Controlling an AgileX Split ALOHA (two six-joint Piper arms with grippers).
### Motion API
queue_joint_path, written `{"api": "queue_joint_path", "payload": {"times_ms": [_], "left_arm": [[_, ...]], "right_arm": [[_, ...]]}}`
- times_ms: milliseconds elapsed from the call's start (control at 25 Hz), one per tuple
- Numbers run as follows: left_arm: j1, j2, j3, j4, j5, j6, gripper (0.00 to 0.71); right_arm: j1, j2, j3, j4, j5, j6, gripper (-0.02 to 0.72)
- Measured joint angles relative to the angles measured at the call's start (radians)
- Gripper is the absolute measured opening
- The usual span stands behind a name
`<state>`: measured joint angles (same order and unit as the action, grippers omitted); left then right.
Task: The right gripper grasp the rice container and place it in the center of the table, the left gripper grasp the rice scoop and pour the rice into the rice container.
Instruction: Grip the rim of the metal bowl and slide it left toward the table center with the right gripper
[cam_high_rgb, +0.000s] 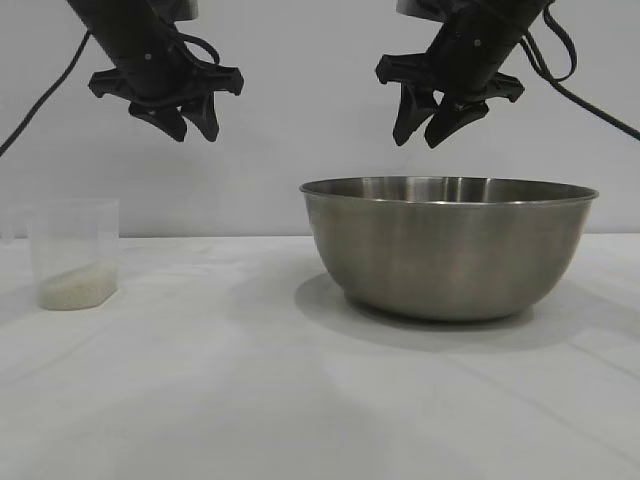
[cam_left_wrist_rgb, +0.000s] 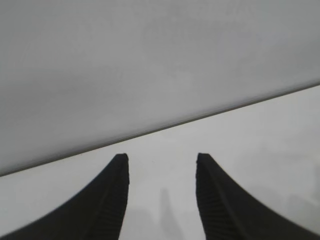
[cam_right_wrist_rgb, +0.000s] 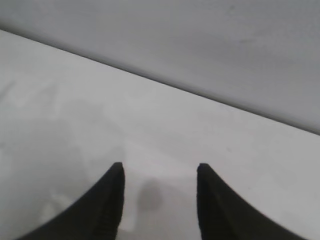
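— From outside, where do you hang?

— My right gripper hovers above the rice container, apart from its rim; my left gripper hangs high beside the rice scoop, which holds the rice on the table.

— And your wrist views?

— Left fingers spread over bare table. Right fingers spread too, pinching nothing, over table.

Both arms run off the top edge of the exterior view, so only the left gripper and right gripper show. The rice container hides its own inside. In both wrist views the finger bases are cut off at the bottom edge.
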<state>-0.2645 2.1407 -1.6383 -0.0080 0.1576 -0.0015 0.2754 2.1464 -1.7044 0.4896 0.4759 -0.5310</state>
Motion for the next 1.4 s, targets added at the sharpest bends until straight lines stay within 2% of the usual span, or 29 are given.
{"api": "queue_joint_path", "payload": {"times_ms": [240,280,320,400,480,520,640,760,920,1040,1320,1400], "left_arm": [[0.0,0.0,0.0,0.0,0.017,0.0,0.266],[0.0,0.0,0.0,0.0,0.017,0.0,0.266],[0.0,0.0,0.0,0.0,0.017,0.0,0.266],[0.0,0.0,0.0,0.0,0.019,0.0,0.266],[0.0,0.0,0.0,0.0,0.019,0.0,0.266],[0.0,0.0,0.0,0.0,0.019,0.0,0.266],[0.0,0.0,0.0,0.0,0.019,0.0,0.266],[0.0,-0.002,0.0,0.0,0.019,0.0,0.266],[0.0,-0.006,0.0,0.0,0.019,0.0,0.266],[0.0,-0.008,0.0,0.0,0.019,0.0,0.266],[0.0,-0.008,0.0,0.0,0.02,0.0,0.266],[0.0,-0.01,0.0,0.0,0.02,0.0,0.266]], "right_arm": [[-0.012,-0.049,0.0,-0.004,0.067,0.0,0.323],[-0.023,-0.069,0.0,-0.004,0.089,0.0,0.383],[-0.037,-0.097,0.0,-0.004,0.116,0.004,0.408],[-0.076,-0.147,0.0,-0.006,0.188,0.028,0.405],[-0.114,-0.186,0.0,-0.008,0.295,0.058,0.405],[-0.134,-0.195,0.0,-0.012,0.344,0.075,0.445],[-0.171,-0.198,0.0,-0.07,0.51,0.145,0.43],[-0.186,-0.182,0.0,-0.133,0.614,0.201,0.43],[-0.19,-0.125,0.0,-0.15,0.719,0.218,0.43],[-0.19,-0.073,0.0,-0.152,0.742,0.227,0.43],[-0.19,0.019,0.0,-0.152,0.742,0.231,0.43],[-0.19,0.036,0.0,-0.152,0.742,0.231,0.315]]}}
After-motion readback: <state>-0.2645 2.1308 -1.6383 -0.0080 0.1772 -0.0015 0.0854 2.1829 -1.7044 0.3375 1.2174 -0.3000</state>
